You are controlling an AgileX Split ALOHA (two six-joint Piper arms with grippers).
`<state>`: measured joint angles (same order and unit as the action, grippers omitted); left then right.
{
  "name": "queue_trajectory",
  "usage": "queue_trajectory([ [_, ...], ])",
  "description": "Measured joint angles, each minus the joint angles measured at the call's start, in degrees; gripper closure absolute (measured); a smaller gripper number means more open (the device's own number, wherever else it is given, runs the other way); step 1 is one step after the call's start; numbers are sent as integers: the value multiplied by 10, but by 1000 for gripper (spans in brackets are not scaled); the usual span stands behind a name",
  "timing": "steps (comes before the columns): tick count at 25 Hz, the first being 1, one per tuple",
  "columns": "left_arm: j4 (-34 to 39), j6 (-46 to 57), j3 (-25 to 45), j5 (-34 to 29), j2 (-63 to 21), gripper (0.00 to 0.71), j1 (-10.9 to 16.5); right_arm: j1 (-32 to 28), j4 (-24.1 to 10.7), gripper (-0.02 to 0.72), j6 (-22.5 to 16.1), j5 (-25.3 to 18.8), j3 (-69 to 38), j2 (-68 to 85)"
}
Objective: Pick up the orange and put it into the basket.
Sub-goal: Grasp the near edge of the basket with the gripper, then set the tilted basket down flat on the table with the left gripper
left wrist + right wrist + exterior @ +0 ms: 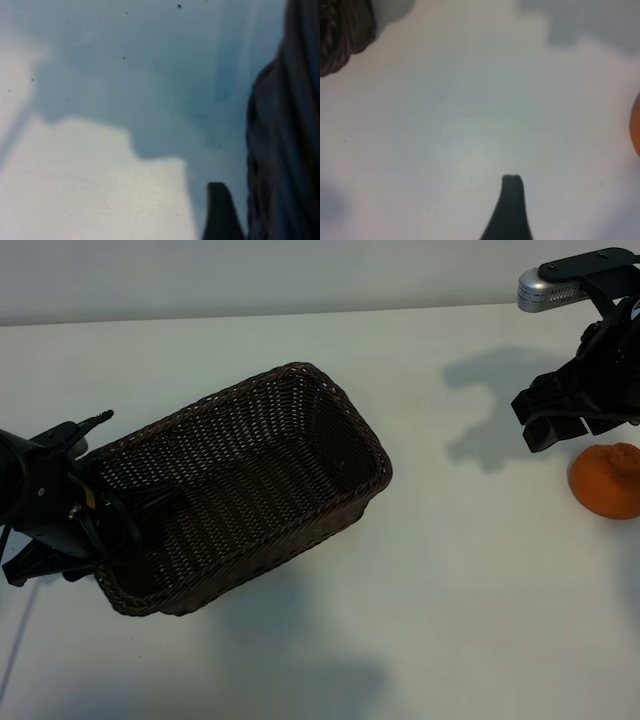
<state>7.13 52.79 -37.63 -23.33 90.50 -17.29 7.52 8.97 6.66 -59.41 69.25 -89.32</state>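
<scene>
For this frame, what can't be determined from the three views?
- Left gripper: in the exterior view it sits at the basket's near end; dark parts merge with the wicker, so contact with the rim is unclear.
- Left wrist view: blurred; only one fingertip and a dark basket wall show.
- Orange: cut off by the exterior view's right edge; a sliver in the right wrist view.
- Right gripper: beside the orange; fingers open, exact spread unreadable.

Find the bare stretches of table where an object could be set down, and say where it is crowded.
Bare table lies between the basket and the orange, along the near edge, and behind the basket. It is crowded at the basket's left end, where the left pincer sits at the rim, and by the orange, under the right pincer.
</scene>
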Motion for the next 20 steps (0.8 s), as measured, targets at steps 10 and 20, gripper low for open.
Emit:
queue_trajectory([
  [10,5,0,0,8,0,497,0,0,0,108,0,-2,0,0],
  [20,8,-10,0,23,-1,510,0,0,0,108,0,-3,0,0],
])
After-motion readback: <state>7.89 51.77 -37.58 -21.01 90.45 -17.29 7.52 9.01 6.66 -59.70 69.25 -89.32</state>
